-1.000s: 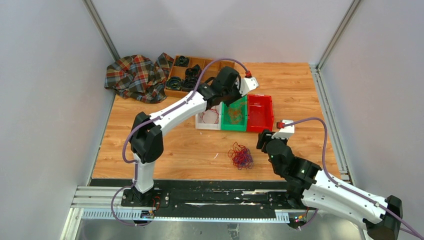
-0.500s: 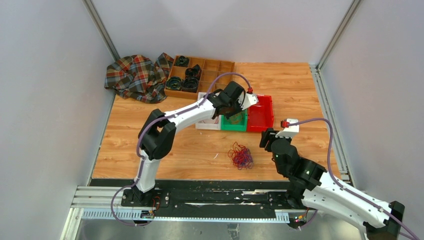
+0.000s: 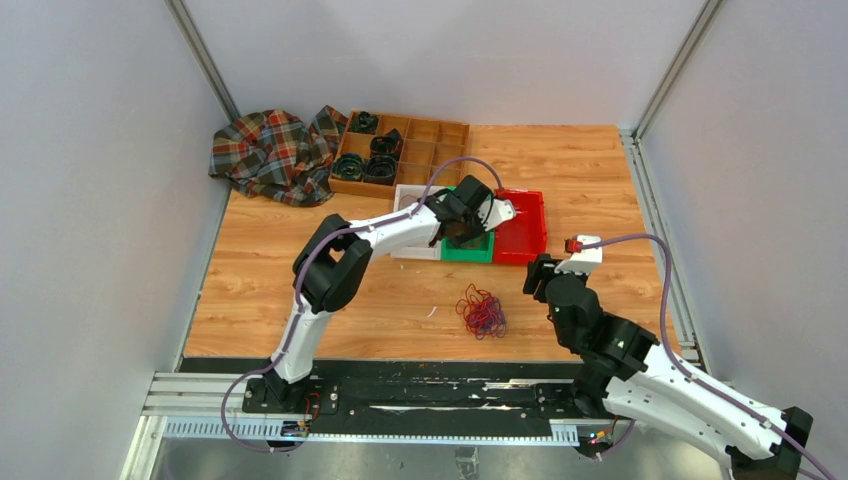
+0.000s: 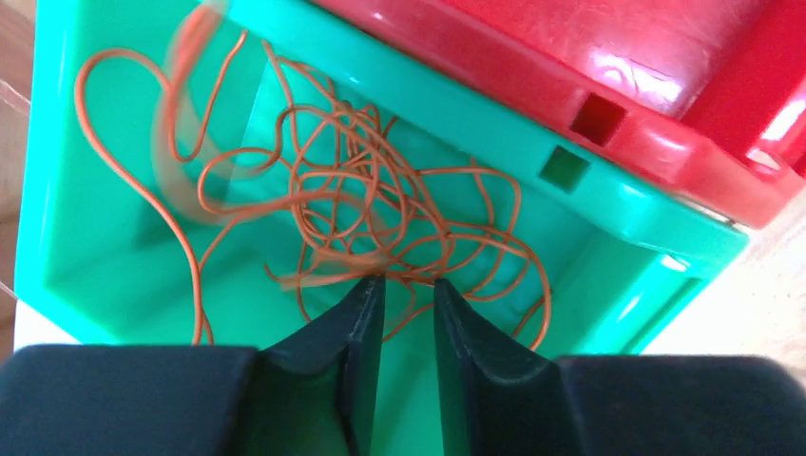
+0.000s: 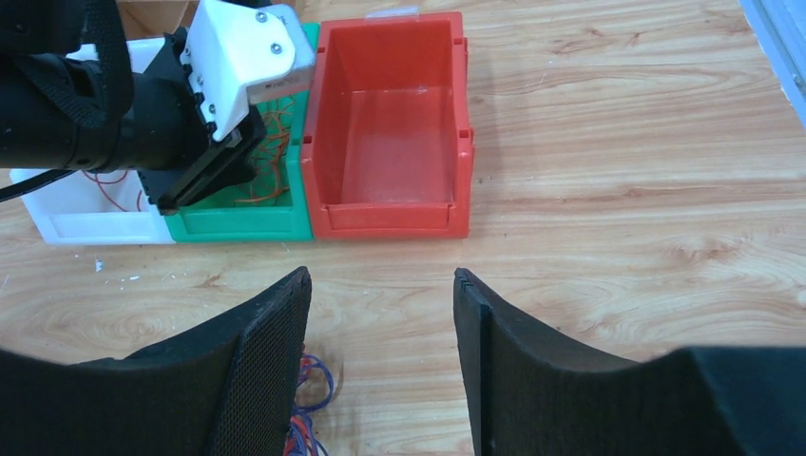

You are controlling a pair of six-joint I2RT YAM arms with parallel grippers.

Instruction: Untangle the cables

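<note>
Wooden desk (image 3: 620, 180): left pincer (image 4: 409, 287), narrowly parted, hangs in green bin (image 4: 38, 142) over loose orange cable (image 4: 354, 173), presumably colour-sorting; right pincer (image 5: 380, 277), spread and empty, hovers near red-purple tangle (image 3: 482, 311).

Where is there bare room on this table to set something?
The table is bare right of the red bin, to the far corner, and at front left, short of the plaid cloth. The red bin is empty. Crowded: the green bin under the left gripper, and the cable tangle near the right gripper.
</note>
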